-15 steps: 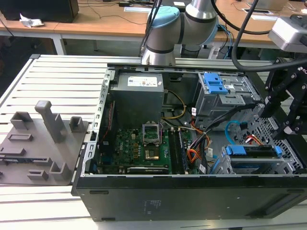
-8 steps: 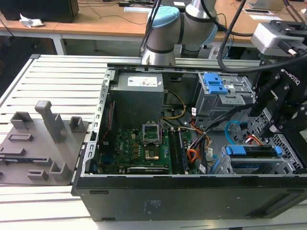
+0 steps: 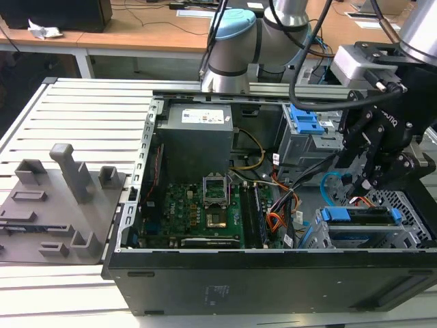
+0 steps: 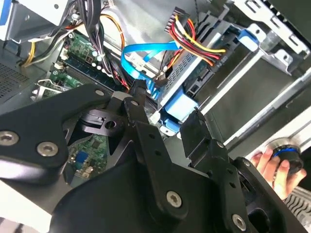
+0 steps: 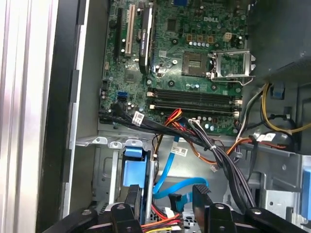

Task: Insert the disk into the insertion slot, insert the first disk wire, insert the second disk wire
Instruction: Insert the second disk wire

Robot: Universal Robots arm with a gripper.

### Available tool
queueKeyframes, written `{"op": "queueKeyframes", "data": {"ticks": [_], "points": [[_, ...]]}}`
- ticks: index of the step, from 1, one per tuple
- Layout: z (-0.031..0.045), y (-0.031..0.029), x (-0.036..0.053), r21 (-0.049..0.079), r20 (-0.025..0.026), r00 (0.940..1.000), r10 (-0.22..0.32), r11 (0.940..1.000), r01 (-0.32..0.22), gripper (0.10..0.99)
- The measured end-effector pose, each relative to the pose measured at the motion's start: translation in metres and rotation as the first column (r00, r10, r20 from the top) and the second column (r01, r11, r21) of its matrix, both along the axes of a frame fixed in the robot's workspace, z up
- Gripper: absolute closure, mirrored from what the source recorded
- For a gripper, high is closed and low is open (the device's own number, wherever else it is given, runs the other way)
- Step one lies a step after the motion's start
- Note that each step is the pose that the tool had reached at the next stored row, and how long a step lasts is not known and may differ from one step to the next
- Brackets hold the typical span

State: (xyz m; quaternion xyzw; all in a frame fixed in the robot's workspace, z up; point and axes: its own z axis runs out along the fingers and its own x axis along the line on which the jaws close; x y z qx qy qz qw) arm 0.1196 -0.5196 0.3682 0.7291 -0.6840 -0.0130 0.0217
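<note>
The disk (image 3: 369,217), in its bright blue carrier (image 4: 177,108), lies in the insertion slot (image 3: 413,222), a perforated cage at the case's corner on the exterior view's right. My gripper (image 3: 358,191) hangs just above the disk's end, open. The second disk wire (image 4: 143,51), light blue, loops down, and its dark connector (image 5: 177,200) sits between my fingertips, close to one finger. A thin red strip, the first disk wire (image 3: 364,201), shows just under the gripper.
A multicoloured wire bundle (image 4: 194,39) runs to the disk's end. Thick black cables (image 5: 228,165) cross beside the gripper. The motherboard (image 3: 198,212) fills the case floor, and a taller grey cage with a blue latch (image 3: 304,126) stands behind. A person's hand (image 4: 269,165) holds a knob outside the case.
</note>
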Motion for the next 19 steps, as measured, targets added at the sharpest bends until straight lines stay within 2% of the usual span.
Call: {"op": "queueKeyframes", "data": {"ticks": [1,4,13,19], "points": [[-0.0024,0.0003,-0.0001,0.0,0.0,0.9995,0.03,0.9995,-0.03,0.529],[-0.006,0.0024,-0.0001,0.0,0.0,0.9979,0.064,0.9979,-0.064,0.529],[-0.0082,0.0026,0.0006,-0.003,-0.0002,0.9979,0.065,0.9979,-0.065,0.545],[-0.0083,0.0026,0.0006,-0.006,-0.0004,0.9979,0.065,0.9979,-0.065,0.914]]}}
